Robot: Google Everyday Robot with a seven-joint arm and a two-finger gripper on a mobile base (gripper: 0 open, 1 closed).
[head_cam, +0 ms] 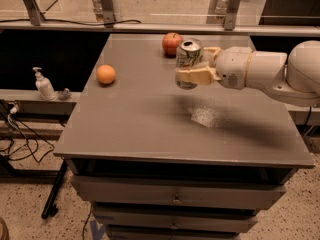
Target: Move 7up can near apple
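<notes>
The 7up can is a silver can with green lettering, held upright above the grey table. My gripper reaches in from the right and is shut on the can, one cream finger across its front. The red apple sits on the table near the far edge, just left of and behind the can. The can's shadow falls on the table below it.
An orange fruit lies near the table's left edge. A soap dispenser stands on a lower shelf to the left. Metal railing posts run behind the table. Drawers are below the tabletop.
</notes>
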